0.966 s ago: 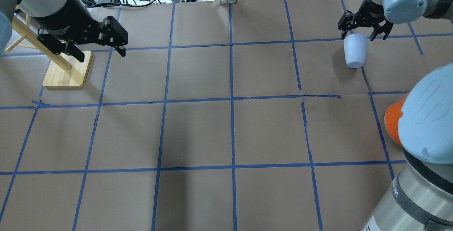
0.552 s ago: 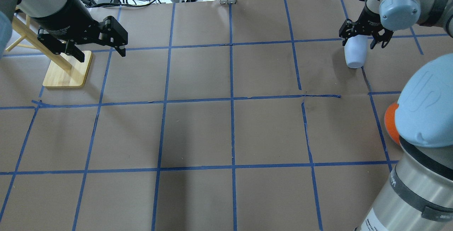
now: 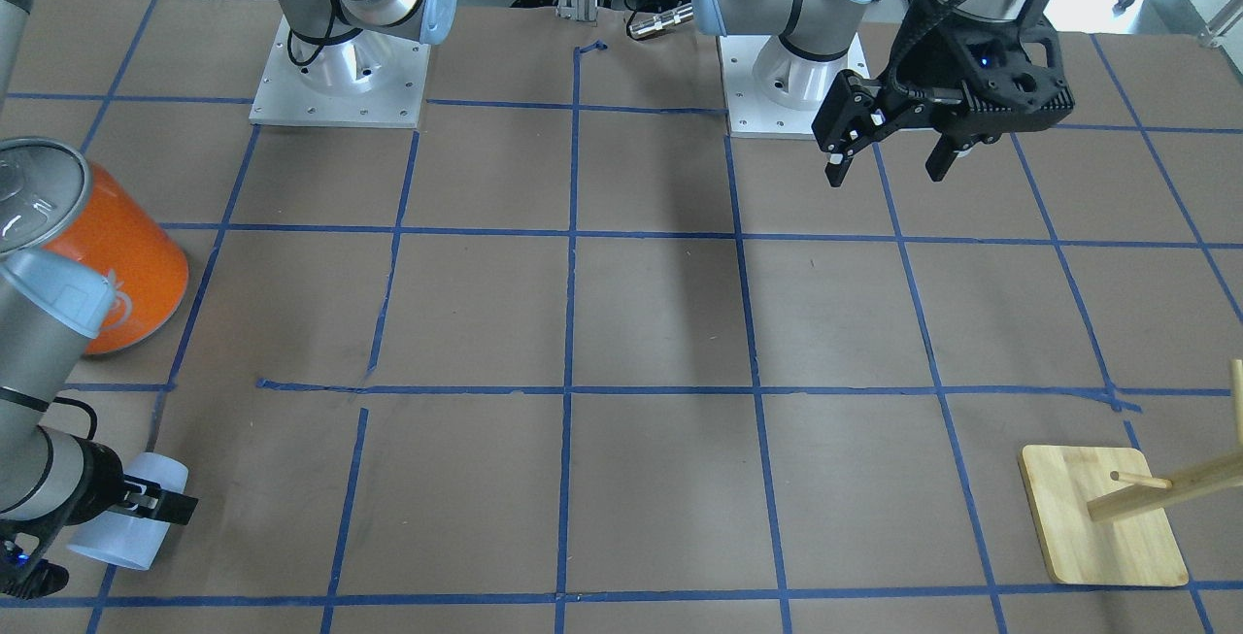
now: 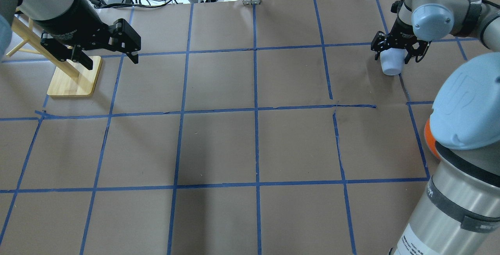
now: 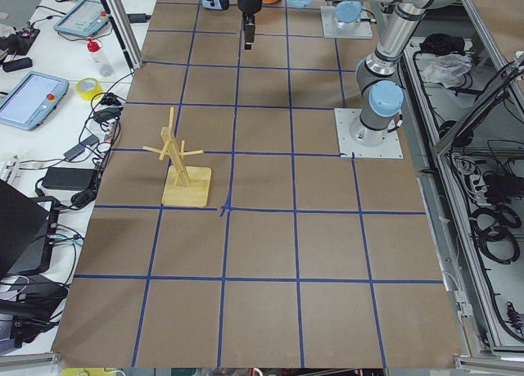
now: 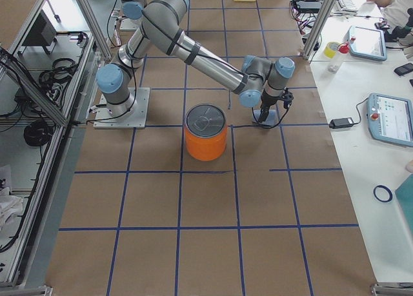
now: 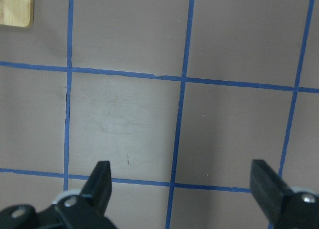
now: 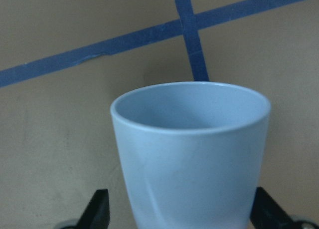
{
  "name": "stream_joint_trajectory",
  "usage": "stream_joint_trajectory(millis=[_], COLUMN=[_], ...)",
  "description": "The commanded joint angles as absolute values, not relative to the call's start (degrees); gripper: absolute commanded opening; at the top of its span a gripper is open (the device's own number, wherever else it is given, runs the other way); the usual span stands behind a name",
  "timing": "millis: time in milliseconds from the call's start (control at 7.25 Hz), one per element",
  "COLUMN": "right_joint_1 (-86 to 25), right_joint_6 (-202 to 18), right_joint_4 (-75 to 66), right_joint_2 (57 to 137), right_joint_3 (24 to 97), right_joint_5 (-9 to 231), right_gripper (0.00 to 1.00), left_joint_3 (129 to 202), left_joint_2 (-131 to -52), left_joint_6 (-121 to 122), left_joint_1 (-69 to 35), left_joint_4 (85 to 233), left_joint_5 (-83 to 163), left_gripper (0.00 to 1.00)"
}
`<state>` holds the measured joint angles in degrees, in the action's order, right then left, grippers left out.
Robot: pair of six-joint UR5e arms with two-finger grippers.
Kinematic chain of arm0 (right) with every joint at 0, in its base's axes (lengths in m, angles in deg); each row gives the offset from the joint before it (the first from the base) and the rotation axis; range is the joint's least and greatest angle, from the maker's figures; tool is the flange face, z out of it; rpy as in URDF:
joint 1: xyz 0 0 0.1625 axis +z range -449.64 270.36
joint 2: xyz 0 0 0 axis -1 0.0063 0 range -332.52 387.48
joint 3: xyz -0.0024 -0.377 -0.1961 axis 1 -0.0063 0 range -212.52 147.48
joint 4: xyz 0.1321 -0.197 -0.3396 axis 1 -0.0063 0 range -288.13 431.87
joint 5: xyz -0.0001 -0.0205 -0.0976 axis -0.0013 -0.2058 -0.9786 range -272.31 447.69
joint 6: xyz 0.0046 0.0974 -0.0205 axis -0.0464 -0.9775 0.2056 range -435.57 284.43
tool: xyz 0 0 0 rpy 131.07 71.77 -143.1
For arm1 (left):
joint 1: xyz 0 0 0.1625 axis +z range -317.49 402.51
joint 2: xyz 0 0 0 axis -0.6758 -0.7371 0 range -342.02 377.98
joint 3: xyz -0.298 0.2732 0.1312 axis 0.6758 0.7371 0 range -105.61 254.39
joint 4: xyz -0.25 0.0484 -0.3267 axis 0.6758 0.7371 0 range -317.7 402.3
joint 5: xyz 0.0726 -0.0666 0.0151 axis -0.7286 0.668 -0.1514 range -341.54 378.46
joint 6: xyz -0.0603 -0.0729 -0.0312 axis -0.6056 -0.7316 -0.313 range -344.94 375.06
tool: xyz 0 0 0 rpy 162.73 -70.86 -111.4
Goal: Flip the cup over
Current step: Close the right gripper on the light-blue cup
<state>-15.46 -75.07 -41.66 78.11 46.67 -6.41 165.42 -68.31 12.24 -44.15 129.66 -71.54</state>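
right gripper sinks over the cup

overhead: right gripper [image 4: 396,54] sits lower than a second ago, jaws spread astride the cup [image 4: 391,66], far right; left gripper [image 4: 111,63] spread, unmoved. right wrist: left jaw clear of the cup's wall, right jaw up against it.

Shows as a table [image 4: 218,145] papered in brown and ruled into squares with blue tape [image 4: 256,91]. Carries a pale cup [image 4: 391,66] at the upper right of the overhead view, close beside a tape crossing. Bears, in the front-facing view, an orange can [image 3: 131,265] with a silver top at the left edge, a wooden base [image 3: 1088,527] at lower right, a metal plate [image 3: 388,102] at upper left and a second metal plate [image 3: 750,115] along the top, right of centre.
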Motion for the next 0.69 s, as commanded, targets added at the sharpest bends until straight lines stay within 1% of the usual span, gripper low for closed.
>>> stream_joint_trajectory(millis=[0,138,276,414,552], right_joint_1=[-15.46,-15.46,-15.46,-15.46,-15.11], right_joint_6=[-74.25,-74.34,-74.95,-74.86,-74.86], right_joint_4=[-41.77,-41.95,-42.73,-42.56,-42.39], right_joint_2=[76.70,76.70,76.79,77.31,78.71], right_joint_3=[46.67,46.59,46.24,45.36,45.27], right_joint_5=[-9.68,-9.60,-9.52,-8.91,-8.73], right_gripper=[1.00,0.93,0.33,0.08,0.00], left_joint_3=[165.44,165.44,165.44,165.44,165.44], left_joint_2=[-68.24,-68.24,-68.24,-68.16,-68.16], left_joint_6=[12.24,12.24,12.24,12.24,12.24], left_joint_1=[-44.06,-44.15,-44.15,-44.15,-44.15], left_joint_4=[129.75,129.75,129.75,129.75,129.84], left_joint_5=[-71.54,-71.54,-71.54,-71.54,-71.63], left_gripper=[1.00,1.00,1.00,1.00,1.00])
